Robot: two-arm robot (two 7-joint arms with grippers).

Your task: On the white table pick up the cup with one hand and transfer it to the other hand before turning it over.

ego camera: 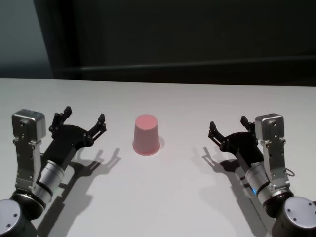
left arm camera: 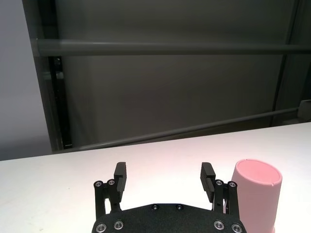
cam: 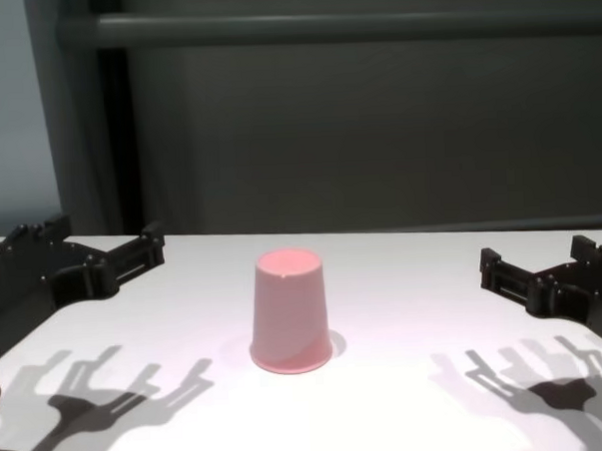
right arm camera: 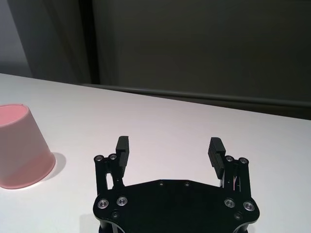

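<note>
The cup [ego camera: 146, 135] is salmon-pink and stands upside down on the white table [ego camera: 163, 197], wide rim down and closed base up. It sits between both arms, nearer the left one, also seen in the chest view [cam: 290, 311]. My left gripper [ego camera: 84, 114] hovers open to the cup's left, empty, with the cup [left arm camera: 255, 194] just outside one finger in its wrist view. My right gripper [ego camera: 228, 123] hangs open to the cup's right, farther off and empty. The right wrist view shows the cup [right arm camera: 22, 145] well apart from the open fingers [right arm camera: 216, 145].
A dark wall with a horizontal rail [cam: 332, 24] rises behind the table's far edge [ego camera: 158, 81]. Both grippers cast shadows on the tabletop near the front. Nothing but the cup stands on the table.
</note>
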